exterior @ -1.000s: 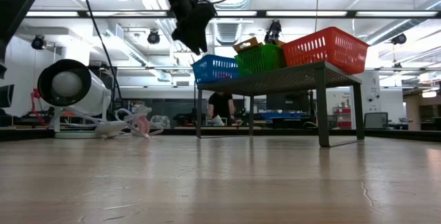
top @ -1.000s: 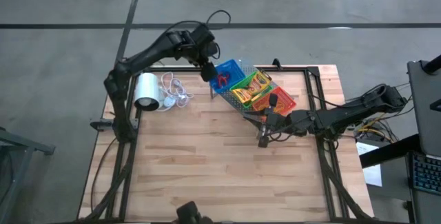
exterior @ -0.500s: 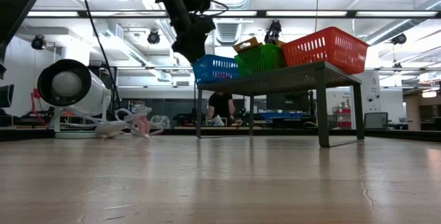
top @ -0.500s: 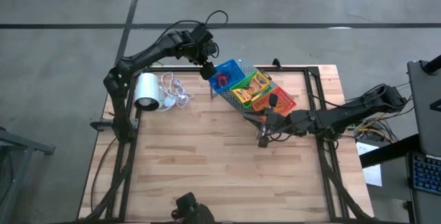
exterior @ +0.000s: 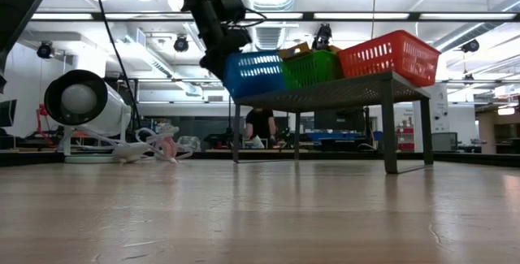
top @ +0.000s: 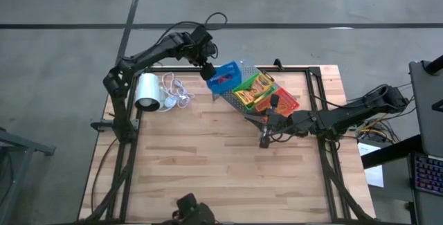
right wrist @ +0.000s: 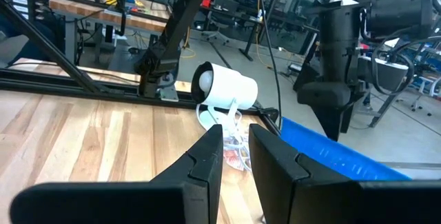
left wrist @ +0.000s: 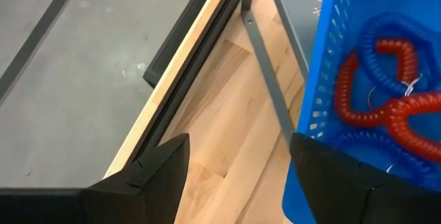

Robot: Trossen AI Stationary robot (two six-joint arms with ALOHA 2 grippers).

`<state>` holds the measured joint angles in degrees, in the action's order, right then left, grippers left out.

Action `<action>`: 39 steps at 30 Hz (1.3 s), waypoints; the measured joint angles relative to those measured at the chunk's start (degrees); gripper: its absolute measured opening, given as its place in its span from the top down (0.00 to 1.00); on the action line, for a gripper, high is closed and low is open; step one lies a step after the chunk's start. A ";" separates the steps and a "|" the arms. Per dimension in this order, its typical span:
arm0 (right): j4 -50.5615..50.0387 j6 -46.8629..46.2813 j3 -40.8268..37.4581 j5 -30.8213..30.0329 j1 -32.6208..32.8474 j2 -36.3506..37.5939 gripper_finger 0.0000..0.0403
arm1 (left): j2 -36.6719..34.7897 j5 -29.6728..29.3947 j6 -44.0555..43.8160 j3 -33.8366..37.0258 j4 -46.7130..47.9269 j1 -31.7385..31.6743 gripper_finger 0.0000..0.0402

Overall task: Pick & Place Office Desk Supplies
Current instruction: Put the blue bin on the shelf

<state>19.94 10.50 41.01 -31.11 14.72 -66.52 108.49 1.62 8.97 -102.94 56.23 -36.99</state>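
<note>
My left gripper is spread wide at the outer end of the grey perforated rack, with one finger hanging outside over the table edge and the other finger against the near wall of the blue bin; I judge I am straddling that wall to take the bin by its rim, though the jaws have not closed on it. The blue bin sits at the rack's end nearest my left gripper, and inside it lie the coiled red band and blue band, so the small loose things are kept together rather than scattered. Next along the rack stands the green bin, holding two yellow-and-green crayon boxes, and at the far end the red-orange bin. The rack keeps all three bins raised off the wooden table, which gives my fingers room to come at a rim from the side. My right gripper waits on the side of the rack away from my left gripper, its fingers nearly together and holding nothing. The white lamp with its white cord lies beyond the blue-bin end of the rack, well apart from it.
</note>
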 joint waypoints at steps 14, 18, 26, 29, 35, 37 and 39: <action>0.00 0.00 -0.02 0.00 0.01 -0.01 0.83 | 0.00 1.24 -0.68 -0.22 0.13 0.16 0.36; 0.00 0.00 -0.02 0.00 0.00 -0.01 0.83 | -0.21 1.43 -0.59 -0.22 0.17 0.43 0.36; 0.00 0.00 -0.02 0.00 0.00 0.00 0.83 | -0.74 1.85 -0.46 -1.36 0.74 1.82 0.36; 0.00 0.00 -0.02 -0.01 0.01 0.00 0.83 | -0.74 1.59 -0.39 -1.36 0.74 2.35 0.36; 0.00 0.00 -0.01 0.00 0.01 0.00 0.83 | -0.87 1.44 -0.36 -1.40 0.63 3.08 0.36; 0.00 0.00 -0.02 0.00 0.00 0.00 0.83 | -0.90 1.64 -0.39 -1.40 0.77 3.19 0.36; 0.00 0.00 0.00 0.00 0.01 0.00 0.83 | -0.90 1.63 -0.39 -1.42 0.74 3.32 0.36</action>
<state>19.94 10.50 41.01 -31.11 14.73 -66.53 107.58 3.25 8.58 -104.36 56.97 -33.67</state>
